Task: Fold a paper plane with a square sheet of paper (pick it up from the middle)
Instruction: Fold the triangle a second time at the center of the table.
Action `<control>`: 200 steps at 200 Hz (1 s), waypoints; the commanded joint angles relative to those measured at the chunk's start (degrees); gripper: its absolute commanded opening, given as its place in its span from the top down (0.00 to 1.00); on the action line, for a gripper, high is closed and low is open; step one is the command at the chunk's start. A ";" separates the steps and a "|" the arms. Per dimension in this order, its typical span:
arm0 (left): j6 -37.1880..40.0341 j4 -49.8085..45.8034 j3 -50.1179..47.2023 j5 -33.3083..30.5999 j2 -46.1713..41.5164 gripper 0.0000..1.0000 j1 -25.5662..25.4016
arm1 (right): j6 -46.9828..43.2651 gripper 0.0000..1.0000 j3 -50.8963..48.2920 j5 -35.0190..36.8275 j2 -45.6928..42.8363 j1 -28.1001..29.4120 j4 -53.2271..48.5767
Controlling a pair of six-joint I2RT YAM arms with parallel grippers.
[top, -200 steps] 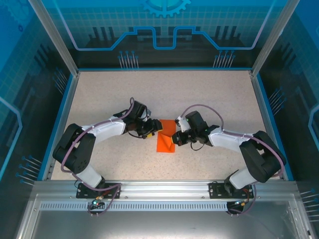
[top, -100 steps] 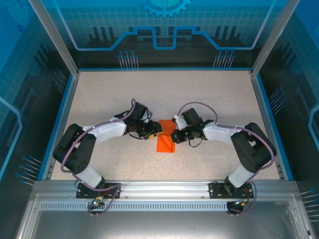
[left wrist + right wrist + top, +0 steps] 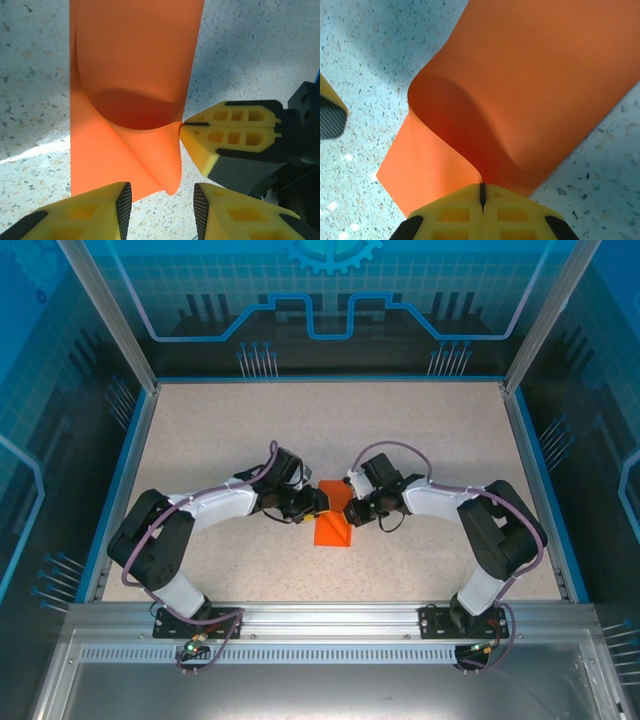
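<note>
Table (image 3: pixel 450 440), speckled, pale. The square sheet of paper (image 3: pixel 333 523) lies near the middle of it, between the two arms and a little toward the near edge. It is bright orange.

The sheet is not flat. One flap is lifted and curled over the rest, making a soft rounded bend with a shadowed hollow under it. This is clear in the left wrist view and the right wrist view. The lower layer lies on the table.

Right gripper (image 3: pixel 482 194): jaws pressed together, with the raised edge of the paper caught in the seam between them. In the left wrist view its yellow tip meets the curled flap at that flap's right-hand corner. It is holding the paper.

Left gripper (image 3: pixel 162 210): jaws parted to a moderate gap and clamped on nothing. The low corner of the folded paper sits just ahead of the gap and roughly in line with it. I cannot tell whether either finger (image 3: pixel 95 210) touches the paper.

In the top view the two grippers face each other across the sheet's middle, close together. The paper's flat part trails toward the arms' bases.
</note>
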 commanded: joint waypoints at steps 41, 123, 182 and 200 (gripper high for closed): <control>-3.50 4.31 -1.47 1.47 1.58 0.62 -1.77 | -3.33 0.96 3.46 1.66 1.51 -0.99 -3.42; -5.96 6.09 -0.36 0.51 3.25 0.63 -3.08 | -4.91 0.97 2.86 0.88 0.86 -1.36 -4.77; -6.64 4.74 -0.35 -3.68 1.19 0.64 -3.38 | -8.79 0.96 3.89 -4.36 1.67 -1.16 -7.26; -6.83 4.78 -0.20 -3.71 1.14 0.64 -3.37 | -8.91 0.96 4.85 -1.91 2.71 -1.16 -8.23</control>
